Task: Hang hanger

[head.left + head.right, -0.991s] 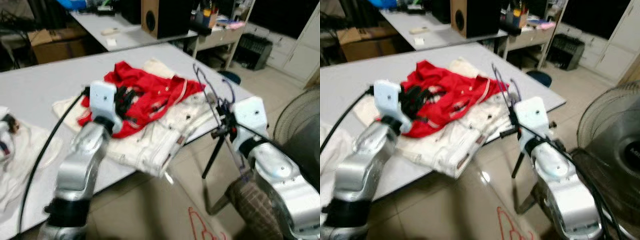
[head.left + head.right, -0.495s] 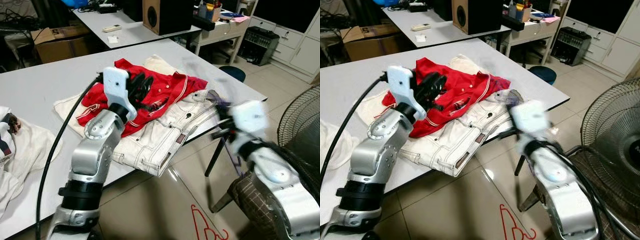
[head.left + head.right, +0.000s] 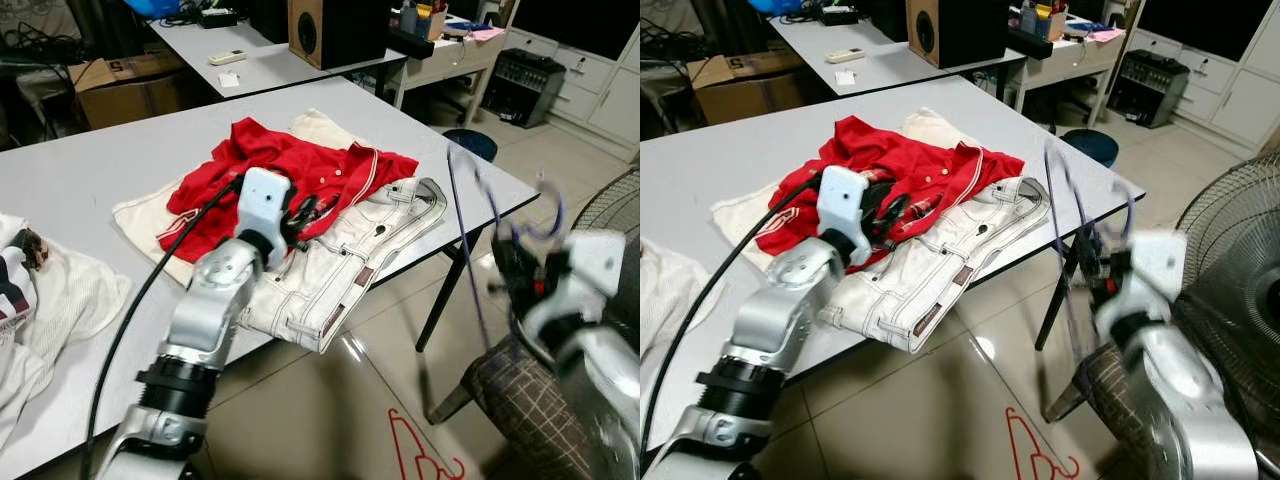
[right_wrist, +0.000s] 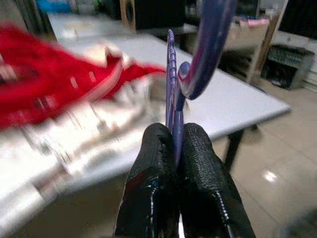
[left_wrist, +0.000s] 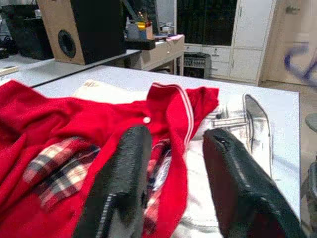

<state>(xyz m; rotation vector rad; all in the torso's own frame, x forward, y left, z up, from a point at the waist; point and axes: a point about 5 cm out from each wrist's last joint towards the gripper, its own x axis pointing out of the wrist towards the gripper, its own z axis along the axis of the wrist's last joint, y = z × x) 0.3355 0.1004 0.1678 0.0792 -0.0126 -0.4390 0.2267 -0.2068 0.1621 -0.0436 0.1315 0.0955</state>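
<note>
Lowering since a second ago, the left gripper [image 5: 171, 183] now hovers just above the red shirt [image 3: 290, 165] on the table [image 3: 90, 170], fingers spread and empty. The right gripper [image 4: 173, 163] has swung off the table edge, fingers clamped on the purple hanger [image 3: 1065, 215], so hanging can proceed once a rail is found.

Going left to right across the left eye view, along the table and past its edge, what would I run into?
White garment → left end effector over the red shirt → white jeans → purple hanger → right end effector → fan.
</note>
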